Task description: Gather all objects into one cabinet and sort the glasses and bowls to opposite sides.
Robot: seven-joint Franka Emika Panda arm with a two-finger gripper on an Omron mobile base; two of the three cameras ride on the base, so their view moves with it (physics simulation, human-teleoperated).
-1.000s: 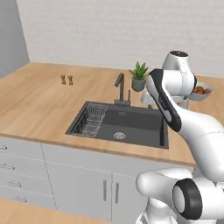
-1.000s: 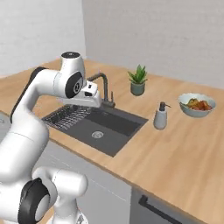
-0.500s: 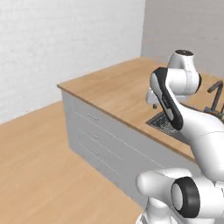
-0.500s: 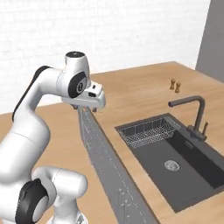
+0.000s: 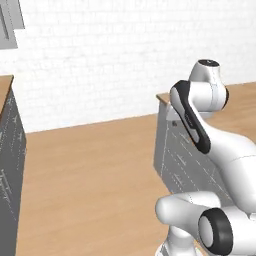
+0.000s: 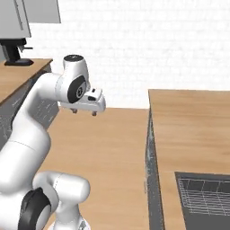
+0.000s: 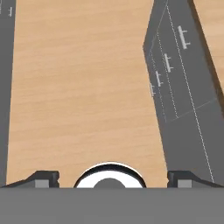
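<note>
The objects, the glasses and the bowls are out of view. My gripper (image 6: 84,111) hangs open and empty in front of the arm's shoulder, pointing down over the wooden floor. In the hand view its two dark fingertips (image 7: 42,176) stand wide apart with nothing between them, above bare floor (image 7: 83,87). A light-grey wall cabinet (image 6: 37,12) shows at the top left of the right base view, and its corner (image 5: 10,24) shows at the top left of the left base view. Its door faces are all I can see, and I cannot tell what it holds.
A wooden counter (image 6: 193,130) with a dark sink (image 6: 203,197) lies to the right, its grey drawer fronts (image 7: 181,83) facing the floor. A second counter (image 6: 18,74) on the left carries a black machine (image 6: 13,50). Open floor (image 5: 90,170) lies between them.
The whole picture has swung: the base has turned left, away from the sink counter, towards the open floor and the far counter. The arm keeps its pose and the gripper stays open.
</note>
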